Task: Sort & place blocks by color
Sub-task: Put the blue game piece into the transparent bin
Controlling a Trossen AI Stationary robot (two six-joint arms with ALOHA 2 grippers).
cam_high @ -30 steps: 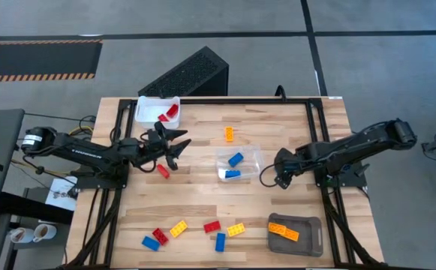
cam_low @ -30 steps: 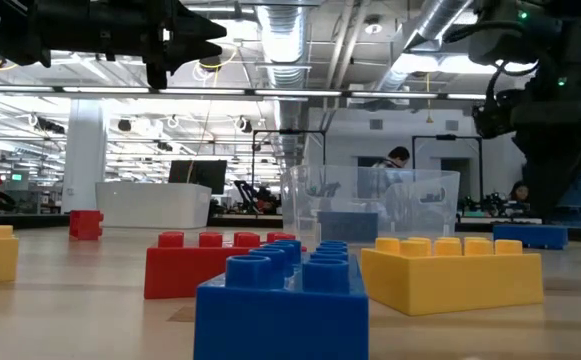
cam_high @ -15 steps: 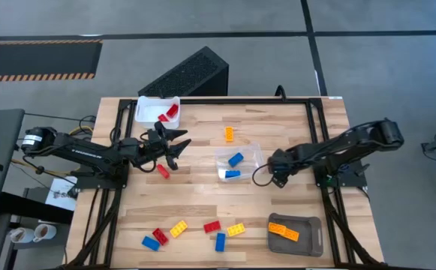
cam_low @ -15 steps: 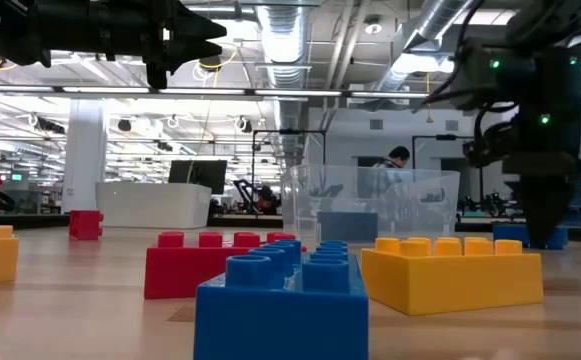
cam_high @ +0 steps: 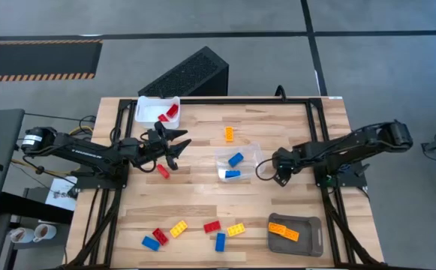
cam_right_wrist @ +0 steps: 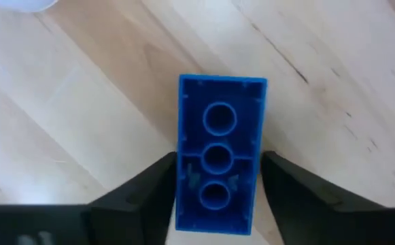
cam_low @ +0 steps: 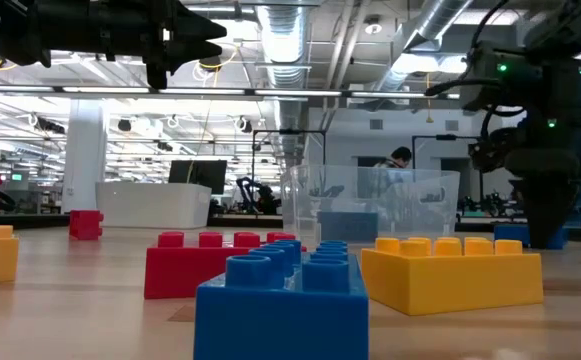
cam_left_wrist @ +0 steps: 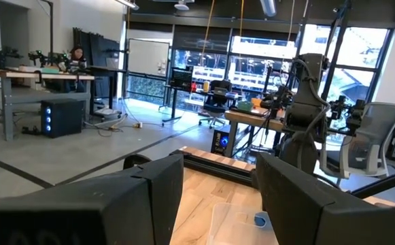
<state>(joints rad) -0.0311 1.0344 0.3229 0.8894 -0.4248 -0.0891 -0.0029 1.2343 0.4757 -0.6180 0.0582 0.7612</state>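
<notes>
**A:** Change on the right side: the right arm (cam_high: 345, 148) has dropped beside the clear container (cam_high: 249, 153), and its jaws, wide a second ago, have narrowed onto a blue brick (cam_right_wrist: 219, 146).

**B:** Holding it?

**A:** They press both long sides. The brick lies hollow side up and, I judge, still rests on the tabletop (cam_high: 202, 196), not yet lifted.

**B:** So what does that mean for the sort?

**A:** Probably a pick for the clear container, where two blue bricks (cam_high: 234, 166) already sit.

**B:** And the left arm (cam_high: 90, 154)?

**A:** Unmoved, hanging above the tabletop near the white tray (cam_high: 148, 100), its jaws moderately apart and empty. A red brick (cam_high: 163, 171) lies just beside them.
</notes>
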